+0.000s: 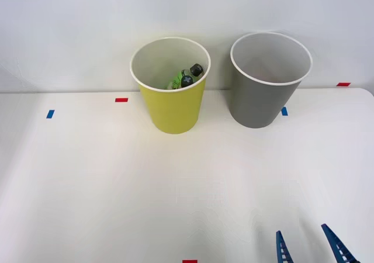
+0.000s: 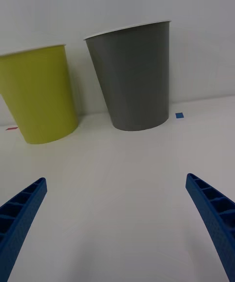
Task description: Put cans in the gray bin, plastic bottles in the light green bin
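The light green bin [image 1: 172, 108] [image 2: 40, 95] stands upright at the back of the white table, left of the gray bin [image 1: 260, 99] [image 2: 132, 81]. Inside the light green bin lie plastic bottles [image 1: 186, 78] with black caps, one with a green label. From the front view the gray bin's white inside shows nothing in it. No cans are in view. My right gripper [image 1: 305, 244] [image 2: 116, 223] is open at the table's near edge, right of centre, well short of both bins, with nothing between its blue fingers [image 2: 22, 208].
Small red tape marks [image 1: 121, 100] and blue tape marks [image 1: 50, 114] [image 2: 179, 115] dot the table [image 1: 175, 193]. A white wall rises right behind the bins. A wide stretch of bare table lies between the gripper and the bins.
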Tool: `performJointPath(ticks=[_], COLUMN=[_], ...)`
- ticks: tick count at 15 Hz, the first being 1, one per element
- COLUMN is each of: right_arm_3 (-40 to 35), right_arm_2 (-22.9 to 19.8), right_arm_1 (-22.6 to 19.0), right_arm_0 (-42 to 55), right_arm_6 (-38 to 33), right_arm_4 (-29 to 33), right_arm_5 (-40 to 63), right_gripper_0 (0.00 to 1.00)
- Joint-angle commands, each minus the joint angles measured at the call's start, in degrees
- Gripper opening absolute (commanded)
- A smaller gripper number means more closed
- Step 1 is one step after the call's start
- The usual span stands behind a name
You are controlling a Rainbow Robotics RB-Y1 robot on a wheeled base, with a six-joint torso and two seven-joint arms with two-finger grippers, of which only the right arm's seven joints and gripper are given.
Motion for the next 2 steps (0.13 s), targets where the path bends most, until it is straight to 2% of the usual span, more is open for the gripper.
performJointPath(ticks=[1,2], right_arm_3=[0.0,0.0], right_arm_2=[0.0,0.0], right_arm_1=[0.0,0.0], right_arm_0=[0.0,0.0], right_arm_6=[-0.01,-0.01], right_arm_4=[0.0,0.0], right_arm_5=[0.0,0.0], right_gripper_0=[0.98,0.98])
